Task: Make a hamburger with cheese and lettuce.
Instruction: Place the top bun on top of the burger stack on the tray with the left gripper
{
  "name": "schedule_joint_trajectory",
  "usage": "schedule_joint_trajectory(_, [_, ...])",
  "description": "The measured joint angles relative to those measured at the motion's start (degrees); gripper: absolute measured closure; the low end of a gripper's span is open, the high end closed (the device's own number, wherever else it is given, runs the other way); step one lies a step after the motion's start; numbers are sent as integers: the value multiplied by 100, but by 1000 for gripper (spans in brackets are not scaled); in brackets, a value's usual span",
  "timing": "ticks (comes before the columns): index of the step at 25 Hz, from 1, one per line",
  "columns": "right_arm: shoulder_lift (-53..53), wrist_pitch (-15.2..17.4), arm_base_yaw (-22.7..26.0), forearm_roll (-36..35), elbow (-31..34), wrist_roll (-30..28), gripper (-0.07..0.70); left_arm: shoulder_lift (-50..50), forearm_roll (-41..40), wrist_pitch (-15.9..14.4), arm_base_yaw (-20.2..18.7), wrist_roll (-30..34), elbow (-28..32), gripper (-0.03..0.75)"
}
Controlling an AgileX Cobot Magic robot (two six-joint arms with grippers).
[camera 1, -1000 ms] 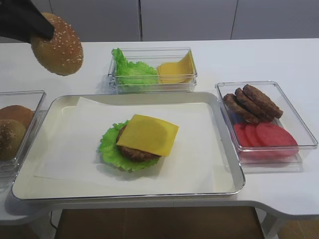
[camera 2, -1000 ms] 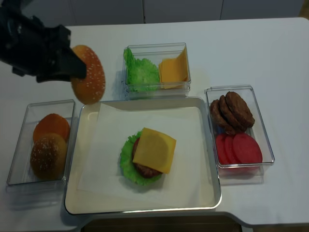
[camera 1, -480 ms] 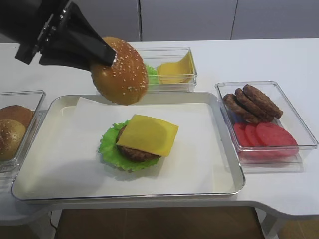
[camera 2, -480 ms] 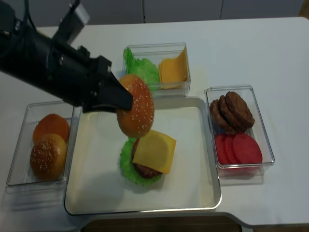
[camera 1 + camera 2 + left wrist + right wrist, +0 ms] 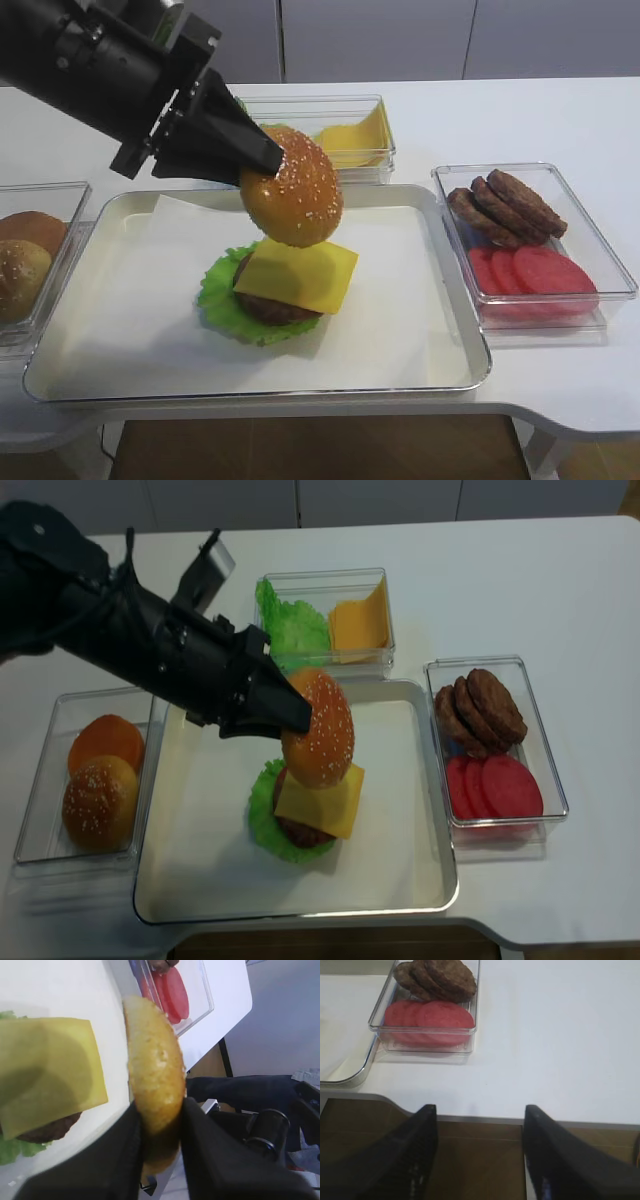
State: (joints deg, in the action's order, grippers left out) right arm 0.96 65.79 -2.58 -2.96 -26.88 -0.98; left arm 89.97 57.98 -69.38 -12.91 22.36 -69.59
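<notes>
The sesame bun top [image 5: 291,186] has been carried over from the left and is now hung just above the cheese [image 5: 297,274] on the hamburger [image 5: 270,294], pinched edge-on by the left gripper [image 5: 262,160]. The right gripper [image 5: 479,1147] is seen spread wide, nothing held.

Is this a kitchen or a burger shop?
Probably a pretend burger-making table: a metal tray holds the hamburger, clear bins hold patties and buns, and a robot's left gripper grips a sesame bun top.

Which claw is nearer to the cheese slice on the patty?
Left. The left claw holds the sesame bun top just above the cheese slice. The right claw hangs open off the table's front edge, beyond the patty and tomato box.
</notes>
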Motion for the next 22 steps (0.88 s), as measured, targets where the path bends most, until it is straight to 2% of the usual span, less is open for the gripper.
schedule_joint_trajectory(8, [0, 0, 0, 0, 0, 0, 200, 224, 43, 39, 0, 392, 370, 559])
schedule_joint_trajectory(22, [0, 0, 0, 0, 0, 0, 200, 599, 591, 99, -9, 735, 395, 559])
